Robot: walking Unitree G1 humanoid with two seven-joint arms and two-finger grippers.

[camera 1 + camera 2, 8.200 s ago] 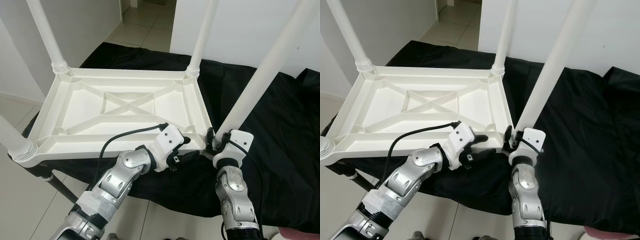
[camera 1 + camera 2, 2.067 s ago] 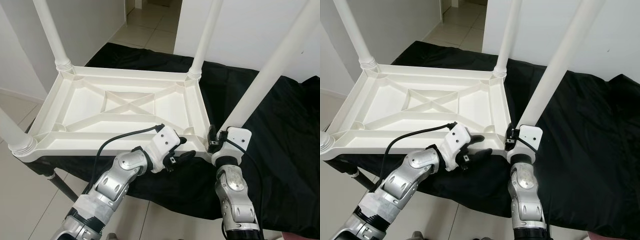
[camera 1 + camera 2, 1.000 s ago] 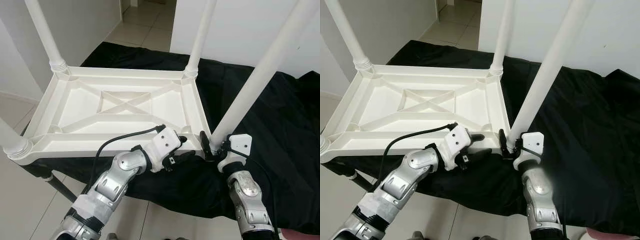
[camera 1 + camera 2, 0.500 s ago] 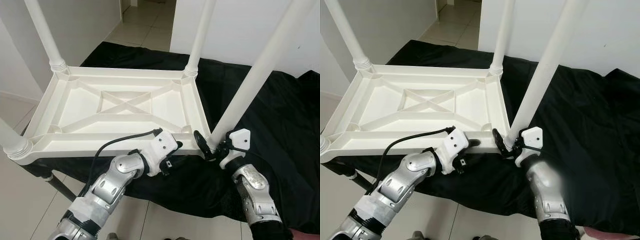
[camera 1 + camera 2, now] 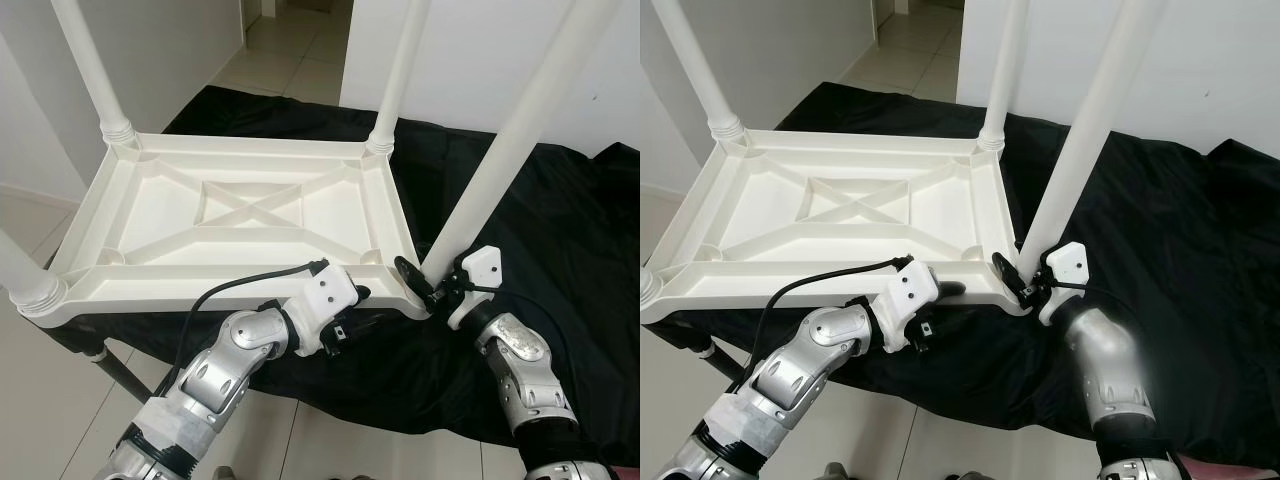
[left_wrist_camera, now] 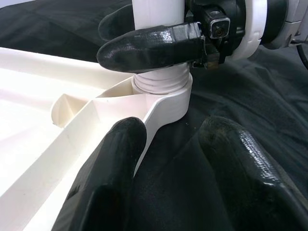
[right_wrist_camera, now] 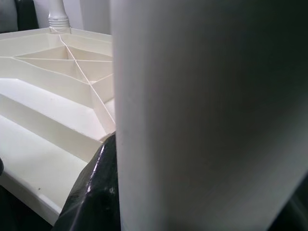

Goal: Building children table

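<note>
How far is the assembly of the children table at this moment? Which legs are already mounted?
Done: the upturned tabletop on the black cloth has legs standing at all four corners. In hand: the right end effector grips the near right leg just above its socket, while the left end effector sits at the tabletop's near edge. Left: whether this leg is fully seated cannot be told; the table remains upside down.

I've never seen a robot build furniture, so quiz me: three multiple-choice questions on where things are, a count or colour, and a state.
1. Where is the right tool?
A. at the near-right leg's base
B. on the floor
C. at the far-left leg

2. How many legs stand up from the white tabletop?
A. two
B. four
C. six

3. How does the tabletop lie?
A. underside up
B. on its edge
C. top face up

Answers: 1 A, its fingers flank the near-right leg above its socket. 2 B, one leg per corner. 3 A, the cross ribs face up.
</note>
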